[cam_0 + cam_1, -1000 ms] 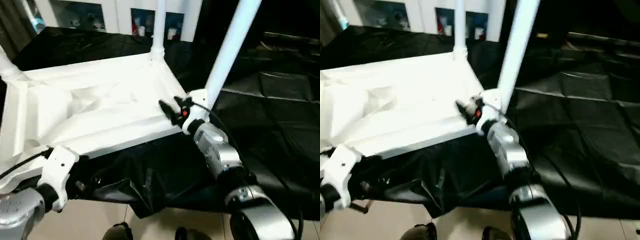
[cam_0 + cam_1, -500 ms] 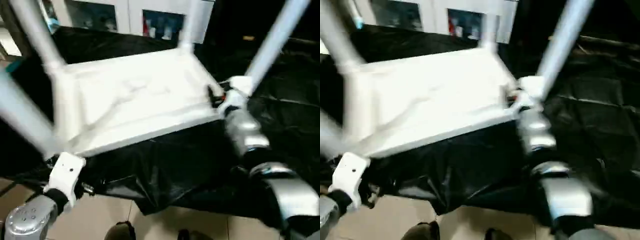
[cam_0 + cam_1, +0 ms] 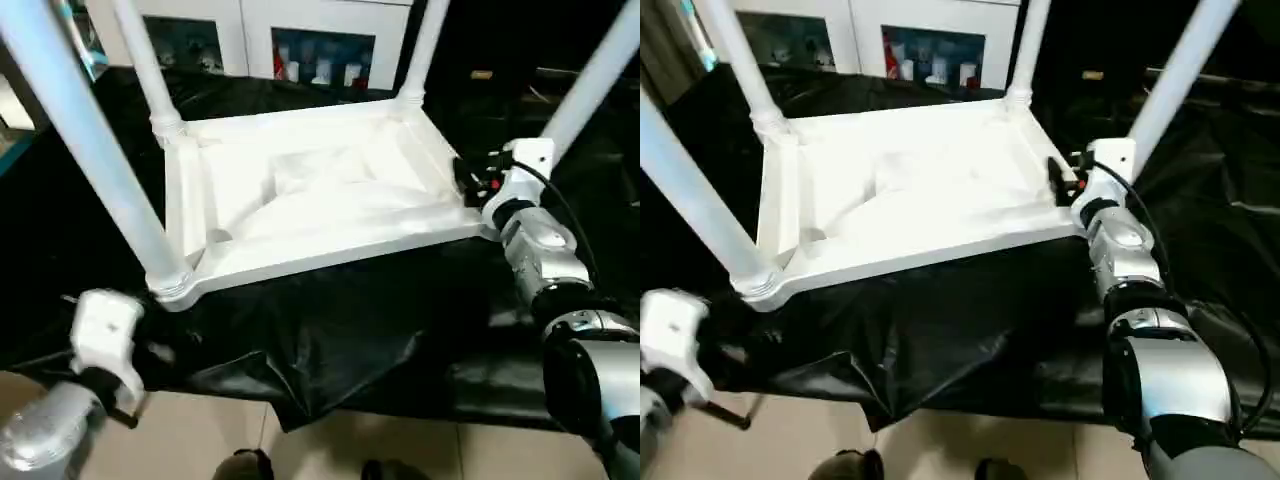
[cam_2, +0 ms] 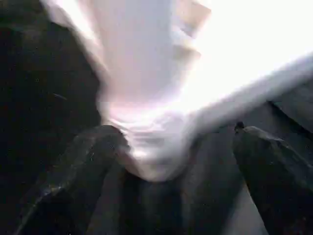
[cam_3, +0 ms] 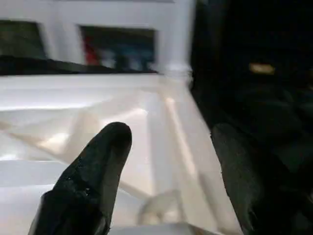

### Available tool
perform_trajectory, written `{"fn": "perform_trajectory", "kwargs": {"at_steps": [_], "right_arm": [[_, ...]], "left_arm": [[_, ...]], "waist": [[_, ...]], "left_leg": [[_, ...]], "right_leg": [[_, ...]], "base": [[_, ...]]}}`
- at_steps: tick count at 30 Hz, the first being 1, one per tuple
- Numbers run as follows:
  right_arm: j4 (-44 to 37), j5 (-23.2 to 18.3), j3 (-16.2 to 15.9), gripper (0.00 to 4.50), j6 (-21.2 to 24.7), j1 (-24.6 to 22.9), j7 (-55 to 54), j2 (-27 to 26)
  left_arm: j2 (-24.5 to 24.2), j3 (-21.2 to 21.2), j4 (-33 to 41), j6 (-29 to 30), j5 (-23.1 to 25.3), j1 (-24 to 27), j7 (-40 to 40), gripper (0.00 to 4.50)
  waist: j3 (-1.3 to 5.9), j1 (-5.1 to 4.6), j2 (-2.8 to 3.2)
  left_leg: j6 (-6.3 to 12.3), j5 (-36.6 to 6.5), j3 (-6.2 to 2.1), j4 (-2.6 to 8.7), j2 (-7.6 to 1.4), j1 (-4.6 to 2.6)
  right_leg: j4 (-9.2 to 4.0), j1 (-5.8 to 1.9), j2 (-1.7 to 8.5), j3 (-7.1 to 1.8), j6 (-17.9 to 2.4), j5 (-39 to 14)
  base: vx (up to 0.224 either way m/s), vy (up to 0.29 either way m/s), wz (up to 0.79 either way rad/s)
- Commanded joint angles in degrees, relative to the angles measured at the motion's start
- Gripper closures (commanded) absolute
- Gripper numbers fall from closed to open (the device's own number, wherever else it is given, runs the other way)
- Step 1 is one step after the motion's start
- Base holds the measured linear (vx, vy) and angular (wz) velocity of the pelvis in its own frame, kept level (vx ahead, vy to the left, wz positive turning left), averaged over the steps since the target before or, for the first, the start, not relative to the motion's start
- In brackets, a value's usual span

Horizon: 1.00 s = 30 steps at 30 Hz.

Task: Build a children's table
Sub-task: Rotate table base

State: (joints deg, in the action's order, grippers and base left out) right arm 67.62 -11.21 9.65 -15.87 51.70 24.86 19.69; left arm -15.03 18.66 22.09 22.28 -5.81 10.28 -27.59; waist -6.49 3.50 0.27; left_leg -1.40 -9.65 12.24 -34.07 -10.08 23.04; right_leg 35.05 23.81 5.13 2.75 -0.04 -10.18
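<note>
Children's table (image 3: pixel 320 195) upside down, corners between both arms' parted jaws.

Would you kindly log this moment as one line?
table: upside down on black sheet, four legs fitted | left claw: open at near corner | right claw: open at rim

No legible text, labels, brand marks, numbers or signs. Children's table (image 3: pixel 320 190): plain white surfaces, no markings. Items behind cabinet (image 3: pixel 322 52) glass doors: print too small to read. Black sheet (image 3: pixel 330 330) on desk: unmarked.
</note>
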Motion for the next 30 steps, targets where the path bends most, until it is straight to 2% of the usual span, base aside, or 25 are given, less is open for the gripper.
{"fn": "perform_trajectory", "kwargs": {"at_steps": [1, 4, 5, 6, 9, 10, 11, 13, 14, 15, 16, 17, 19, 20, 21, 22, 23, 24, 25, 26, 28, 29, 30], "right_arm": [[-3.96, -1.79, -0.11, 1.43, -0.48, -2.88, 5.2, 0.13], [-10.21, -2.77, -0.96, 1.43, 0.02, -8.44, 9.01, -0.96], [-14.46, -2.79, -2.08, 1.43, 0.34, -12.08, 9.48, -1.62], [-14.61, -2.79, -2.12, 1.43, 0.36, -12.21, 9.48, -1.64], [-23.4, -4.05, -2.36, 1.43, 2.9, -18.96, 8.24, -3.29], [-26.62, -4.15, -2.41, 1.43, 3.66, -21.66, 7.11, -3.88], [-29.08, -4.21, -2.33, 1.43, 4.39, -23.67, 6.04, -4.35], [-35.87, -3.99, -1.83, 1.43, 6.86, -29.17, 2.29, -5.74], [-36.36, -3.81, -1.73, 1.43, 6.97, -29.62, 1.78, -5.87], [-39.1, -2.5, -1.15, 1.43, 7.92, -32.05, -1.53, -6.54], [-40.05, -1.89, -1.0, 1.43, 8.19, -33.03, -2.85, -6.82], [-40.12, -1.21, -0.67, 1.43, 8.5, -33.61, -4.58, -7.06], [-40.29, -0.47, -0.33, 1.43, 9.35, -33.99, -6.6, -7.14], [-39.51, 0.7, 0.17, 1.43, 10.19, -34.06, -9.55, -7.2], [-38.71, 1.81, 0.51, 1.43, 11.4, -34.03, -12.29, -7.28], [-38.08, 3.31, 0.2, 1.43, 13.12, -33.96, -14.6, -7.25], [-37.74, 3.73, -0.21, 1.43, 13.38, -33.79, -14.64, -7.13], [-36.53, 3.96, -0.51, 1.43, 13.58, -32.97, -14.84, -7.0], [-35.42, 4.04, -0.83, 1.43, 14.58, -31.88, -15.45, -7.0], [-33.44, 4.06, -1.05, 1.43, 15.05, -30.24, -16.0, -6.93], [-29.32, 4.31, -1.71, 1.43, 16.88, -26.59, -16.85, -6.85], [-28.38, 4.46, -1.84, 1.43, 17.24, -25.88, -16.94, -6.81], [-23.55, 4.88, -1.95, 1.43, 18.06, -22.26, -17.76, -6.69]], "left_arm": [[1.04, 1.57, -1.09, -1.76, -2.46, -1.77, 1.25, 0.15], [1.29, 1.64, -3.25, -1.69, -3.03, -4.98, 3.02, 0.15], [0.91, 1.32, -5.02, -2.18, -2.49, -6.15, 3.57, 0.15], [0.91, 1.31, -5.08, -2.22, -2.48, -6.19, 3.59, 0.15], [1.88, 1.75, -7.65, -3.48, -4.86, -9.15, 3.22, 0.15], [2.39, 1.57, -8.19, -3.71, -6.34, -10.16, 2.3, 0.15], [2.71, 1.33, -8.45, -3.77, -7.45, -10.83, 1.55, 0.15], [3.28, 0.32, -9.01, -3.46, -10.41, -12.53, -0.81, 0.15], [3.32, 0.21, -9.06, -3.44, -10.67, -12.67, -1.02, 0.15], [3.67, -0.3, -9.23, -3.16, -12.36, -13.44, -2.03, 0.15], [3.84, -0.4, -9.26, -3.18, -13.02, -13.49, -2.37, 0.15], [4.16, -0.51, -9.06, -2.96, -13.82, -13.6, -2.7, 0.15], [4.3, -0.75, -8.84, -2.74, -14.45, -13.84, -2.83, 0.15], [4.56, -1.21, -8.12, -1.84, -15.38, -13.85, -3.15, 0.15], [4.67, -1.91, -7.31, -1.06, -16.03, -13.67, -3.63, 0.15], [4.51, -3.18, -6.63, -0.31, -16.54, -13.29, -4.49, 0.15], [4.37, -3.67, -6.6, -0.21, -16.48, -13.18, -4.81, 0.15], [4.17, -4.32, -6.48, 0.22, -16.63, -13.16, -5.43, 0.15], [3.72, -5.18, -6.13, 1.19, -17.29, -13.15, -6.54, 0.15], [3.3, -6.08, -5.91, 2.23, -17.92, -13.31, -7.66, 0.15], [1.75, -8.11, -5.43, 4.04, -19.0, -13.51, -9.84, 0.15], [1.56, -8.42, -5.4, 4.3, -19.23, -13.54, -10.1, 0.15], [0.54, -9.23, -4.5, 6.11, -21.23, -13.22, -11.73, 0.15]], "waist": [[4.81, 0.02, 0.18], [5.0, 0.3, 0.79], [5.07, 0.3, 0.59], [5.26, 0.36, 0.57], [5.37, 0.33, 0.3], [5.49, 0.27, -0.18], [5.32, 0.42, -0.09], [5.44, 0.53, -0.1], [5.51, 0.55, -0.11], [5.6, 0.32, -0.87], [5.54, 0.33, -0.63], [5.56, 0.13, -1.85], [5.48, -0.01, -1.3], [5.39, -0.36, -3.22], [5.25, 0.13, -3.1], [5.22, 0.07, -2.7], [5.12, 0.04, -3.4], [4.94, -0.43, -4.87], [5.05, -0.33, -5.13], [4.81, -0.35, -5.04], [4.6, -0.6, -4.3], [4.72, -0.97, -4.79], [5.09, -0.87, -3.09]], "left_leg": [[4.35, -15.44, -1.61, 3.7, -2.95, -1.54], [4.29, -14.63, -1.72, 3.7, -3.17, -1.73], [4.37, -14.47, -1.76, 3.76, -3.14, -1.78], [4.34, -13.87, -1.93, 3.8, -3.2, -1.67], [3.97, -13.64, -1.97, 3.83, -3.12, -1.64], [3.91, -13.66, -1.91, 3.8, -3.19, -1.71], [3.76, -13.24, -1.94, 3.9, -3.12, -1.61], [3.35, -12.9, -1.85, 3.86, -3.07, -1.76], [3.12, -13.43, -1.84, 4.02, -3.18, -1.86], [2.7, -14.18, -1.79, 4.09, -3.17, -1.9], [2.29, -14.21, -1.89, 4.13, -3.17, -1.83], [1.66, -14.95, -1.74, 4.16, -3.14, -1.79], [0.7, -16.79, -1.82, 4.27, -3.06, -1.99], [0.79, -17.33, -1.65, 4.24, -3.09, -1.79], [0.27, -16.92, -1.91, 4.37, -3.06, -1.85], [-0.08, -17.78, -1.78, 4.36, -3.03, -2.16], [-0.73, -18.61, -1.97, 4.52, -3.06, -2.13], [-1.34, -20.76, -1.74, 4.5, -3.08, -2.3], [-1.4, -20.78, -1.97, 4.45, -2.98, -2.14], [-1.75, -21.48, -2.03, 4.63, -3.01, -2.16], [-3.1, -23.37, -2.36, 4.9, -2.96, -2.33], [-3.72, -24.12, -2.46, 5.0, -2.85, -2.13], [-4.7, -24.65, -2.61, 4.95, -2.78, -2.48]], "right_leg": [[-3.99, -2.67, 2.64, -2.04, -15.08, -9.84], [-3.89, -2.44, 2.55, -2.08, -14.98, -9.72], [-3.95, -2.41, 2.38, -2.03, -14.58, -9.23], [-3.81, -2.57, 2.55, -1.98, -14.48, -8.88], [-3.83, -2.55, 2.61, -2.08, -14.25, -9.73], [-3.84, -2.53, 2.71, -2.1, -14.19, -10.14], [-3.95, -2.57, 2.81, -2.17, -13.68, -10.53], [-4.0, -2.45, 2.77, -2.32, -12.9, -10.9], [-4.16, -2.24, 2.74, -2.3, -12.5, -11.62], [-4.24, -2.24, 2.65, -2.23, -12.04, -12.85], [-4.15, -2.22, 2.68, -2.27, -11.73, -13.3], [-4.46, -2.11, 2.78, -2.28, -10.56, -15.67], [-4.69, -1.8, 2.66, -2.29, -9.23, -17.82], [-4.92, -1.81, 2.58, -2.24, -8.35, -18.88], [-4.57, -1.68, 2.85, -2.28, -7.26, -20.97], [-4.93, -1.28, 2.79, -2.38, -6.87, -21.71], [-4.98, -1.24, 2.77, -2.29, -5.78, -22.94], [-5.47, -0.74, 2.49, -2.28, -4.59, -24.54], [-5.23, -0.98, 2.74, -2.27, -4.08, -25.1], [-5.5, -0.73, 2.81, -2.33, -3.54, -25.98], [-5.38, -0.45, 2.57, -2.23, -3.27, -25.9], [-5.24, -0.7, 2.4, -2.06, -3.35, -24.97], [-4.78, -0.68, 2.44, -2.12, -3.98, -22.95]], "base": [[0.0, 0.0, 0.0], [0.0, 0.0, 0.0], [0.0, 0.0, 0.0], [0.0, 0.0, 0.0], [0.0, 0.0, 0.0], [0.0, 0.0, 0.0], [0.0, 0.0, 0.0], [0.0, 0.0, 0.0], [0.0, 0.0, 0.0], [0.0, 0.0, 0.0], [0.0, 0.0, 0.0], [0.0, 0.0, 0.0], [0.0, 0.0, 0.0], [0.0, 0.0, 0.0], [0.0, 0.0, 0.0], [0.0, 0.0, 0.0], [0.0, 0.0, 0.0], [0.0, 0.0, 0.0], [0.0, 0.0, 0.0], [0.0, 0.0, 0.0], [0.0, 0.0, 0.0], [0.0, 0.0, 0.0], [0.0, 0.0, 0.0]]}}
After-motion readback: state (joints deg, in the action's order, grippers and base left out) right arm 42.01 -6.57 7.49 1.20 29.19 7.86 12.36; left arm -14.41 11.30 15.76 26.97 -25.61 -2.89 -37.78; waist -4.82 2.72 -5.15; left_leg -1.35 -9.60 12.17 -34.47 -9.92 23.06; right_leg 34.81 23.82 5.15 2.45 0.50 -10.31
